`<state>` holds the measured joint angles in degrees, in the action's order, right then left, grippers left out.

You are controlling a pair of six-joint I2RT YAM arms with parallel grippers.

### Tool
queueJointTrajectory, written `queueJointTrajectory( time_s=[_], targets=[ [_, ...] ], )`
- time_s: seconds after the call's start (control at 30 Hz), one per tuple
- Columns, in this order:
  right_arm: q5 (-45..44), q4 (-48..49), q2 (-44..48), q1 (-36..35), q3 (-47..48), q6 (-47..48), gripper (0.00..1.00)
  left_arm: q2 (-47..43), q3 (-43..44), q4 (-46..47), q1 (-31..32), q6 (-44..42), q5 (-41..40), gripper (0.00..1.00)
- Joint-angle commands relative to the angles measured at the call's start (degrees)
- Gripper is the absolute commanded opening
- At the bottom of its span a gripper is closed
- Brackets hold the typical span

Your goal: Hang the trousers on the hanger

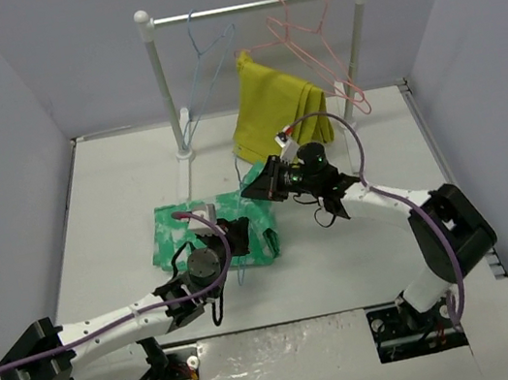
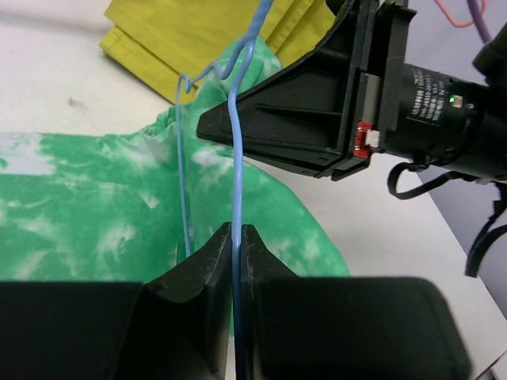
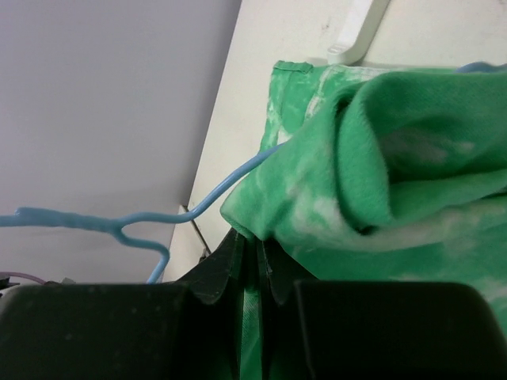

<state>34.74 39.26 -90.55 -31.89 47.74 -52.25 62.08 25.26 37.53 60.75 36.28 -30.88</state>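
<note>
**Trousers** (image 1: pixel 172 236): one pair. Green cloth mottled with white blotches. They lie mostly flat on the counter (image 1: pixel 114 175) at its middle, just near of the rack's foot, between the two tools. The right-hand part is bunched up into a raised fold.

**Hanger** (image 2: pixel 235 158): thin light-blue wire with a twisted neck. It sits over the trousers, its wire touching the green cloth. Whether the wire passes through the cloth or only behind it cannot be told.

**Left tool** (image 2: pixel 236 237): clenched on the hanger's wire, at the near right edge of the trousers.

**Right tool** (image 3: pixel 249 245): clenched on an edge of the trousers at their far right corner.

**Other light-blue hanger** (image 1: pixel 199 47): one, hooked on the rail at its left.

**Pink hangers** (image 1: pixel 305 33): wire, at least two hooks on the rail at its right. The exact count is unclear.

**Yellow garment** (image 1: pixel 274 108): one. Plain mustard, folded, just far of the trousers under the rail.

**Rack** (image 1: pixel 251 3): one. White posts with ball tops and a grey rail, at the far side of the counter.
</note>
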Motion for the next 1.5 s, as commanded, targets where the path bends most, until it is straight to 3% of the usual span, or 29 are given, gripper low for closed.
queueJointTrajectory(
  time_s=[0.0, 0.3, 0.6, 0.83, 1.07, 1.27, 1.47],
  targets=[
    [1.96, 14.88, -3.22, -2.33, -1.20, -2.35, 0.00, -1.71, -1.29, 6.71, 0.12, 4.06, 0.32, 0.04],
    [0.68, 23.22, -12.61, -8.44, 0.59, -4.69, 0.00, -2.49, -4.33, 5.71, -0.11, 4.68, -0.48, 0.06],
    [-0.08, 24.79, -10.96, -9.04, -3.02, -4.84, 0.00, -3.10, -7.54, 10.46, -3.90, 5.50, 5.08, 0.06],
    [1.27, 10.43, -1.56, -4.55, -2.05, 3.77, 0.00, -6.25, -6.80, 9.00, -5.44, 2.86, 9.27, 0.06],
    [3.66, 1.50, 4.73, 0.13, -1.50, 8.65, 0.00, -1.97, -0.73, 11.62, -6.67, -0.24, 15.74, 0.01],
    [3.40, -3.30, 8.19, 2.43, -3.08, 11.77, 0.00, 3.92, 3.47, 17.23, -7.57, 0.63, 19.35, 0.00],
    [5.15, -1.04, 10.86, 4.46, -6.62, 10.34, 0.00, 6.74, 1.80, 22.47, -9.97, 3.56, 21.51, 0.00]
  ],
)
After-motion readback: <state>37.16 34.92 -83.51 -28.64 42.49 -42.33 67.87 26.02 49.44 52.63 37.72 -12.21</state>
